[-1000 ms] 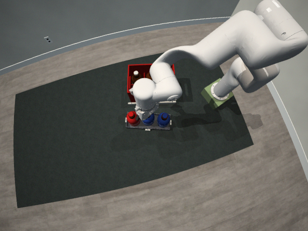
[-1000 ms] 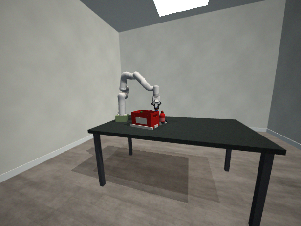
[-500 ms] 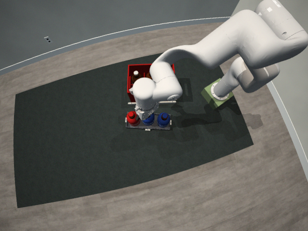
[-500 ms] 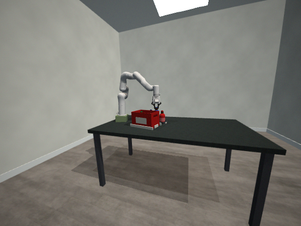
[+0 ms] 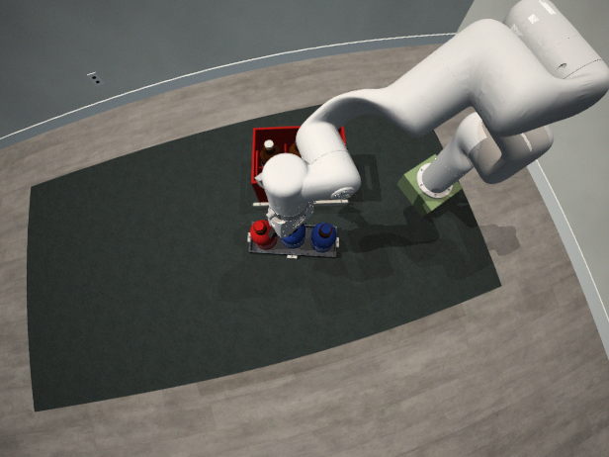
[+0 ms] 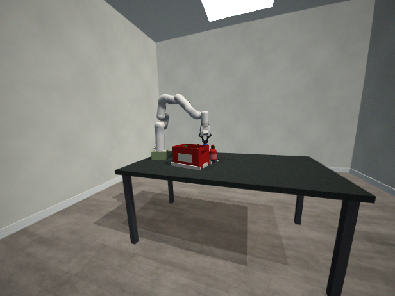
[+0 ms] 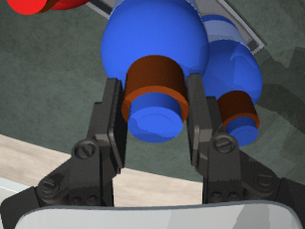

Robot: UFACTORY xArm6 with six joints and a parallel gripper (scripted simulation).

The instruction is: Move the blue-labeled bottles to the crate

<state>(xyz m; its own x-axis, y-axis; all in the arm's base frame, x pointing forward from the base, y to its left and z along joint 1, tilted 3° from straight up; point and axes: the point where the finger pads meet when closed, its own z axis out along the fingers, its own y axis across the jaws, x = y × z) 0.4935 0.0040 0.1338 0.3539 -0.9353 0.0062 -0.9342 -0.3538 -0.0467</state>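
- Gripper (image 5: pixel 287 236) (image 6: pixel 205 141) (image 7: pixel 154 95) fingers are clamped on the neck of the middle blue bottle (image 5: pixel 293 237) (image 7: pixel 154 40), upright over the tray.
- A dark-topped table (image 5: pixel 148 297) (image 6: pixel 250 170) supports everything.
- The white xArm 6 (image 5: pixel 435 84) (image 6: pixel 189 107) reaches across from its green base block (image 5: pixel 430 210) (image 6: pixel 159 156).
- A red crate (image 5: pixel 253 148) (image 6: pixel 176 160), partly hidden from above, contains a white-capped brown bottle (image 5: pixel 268 153).
- Beside it lies the narrow gray tray (image 5: pixel 292 253) (image 6: pixel 218 158).
- On the tray, a red bottle (image 5: pixel 263 237) (image 6: pixel 213 154) (image 7: pixel 65 4) and another blue bottle (image 5: pixel 323 238) (image 7: pixel 231 70) stand upright.
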